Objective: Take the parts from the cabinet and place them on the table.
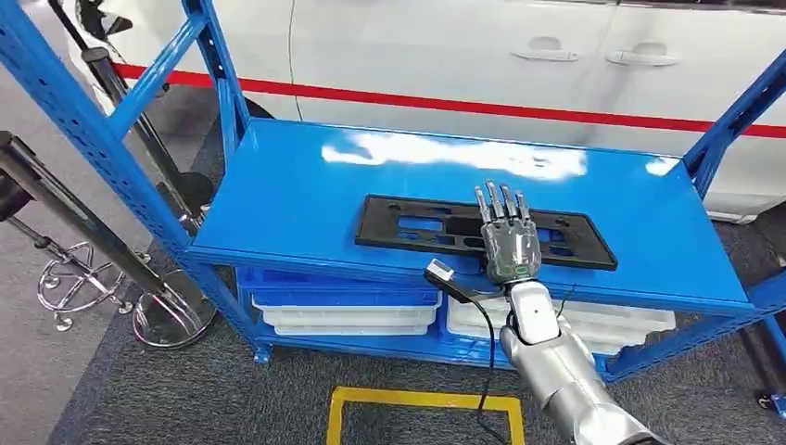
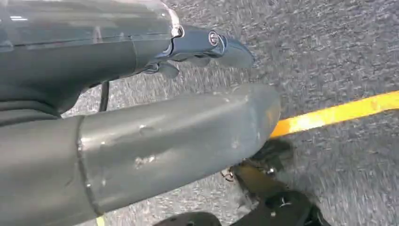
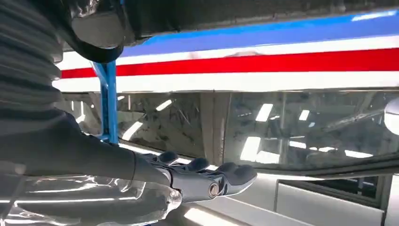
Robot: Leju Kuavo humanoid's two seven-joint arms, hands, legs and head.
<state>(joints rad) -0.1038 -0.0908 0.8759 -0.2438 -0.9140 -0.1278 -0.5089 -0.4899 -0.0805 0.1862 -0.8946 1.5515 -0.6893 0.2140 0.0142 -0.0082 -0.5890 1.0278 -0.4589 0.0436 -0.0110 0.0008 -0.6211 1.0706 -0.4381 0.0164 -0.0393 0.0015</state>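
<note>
A flat black plastic part (image 1: 408, 227) with several cut-outs lies lengthwise on the top shelf of the blue cabinet (image 1: 297, 185). My right hand (image 1: 508, 239) is stretched over the part's right half, fingers straight and pointing away from me; nothing is in its grasp. Whether the palm touches the part I cannot tell. In the right wrist view the same hand (image 3: 202, 181) shows its fingers extended beside the dark part (image 3: 244, 14). My left hand (image 2: 188, 117) hangs by my side above the grey carpet, its fingers straight and holding nothing.
White trays (image 1: 348, 315) sit on the lower shelf. A white car with a red stripe (image 1: 463, 56) stands close behind the cabinet. Blue uprights (image 1: 93, 139) flank the shelf. A chrome stool base (image 1: 83, 278) is at the left, and a yellow floor marking (image 1: 417, 403) lies in front.
</note>
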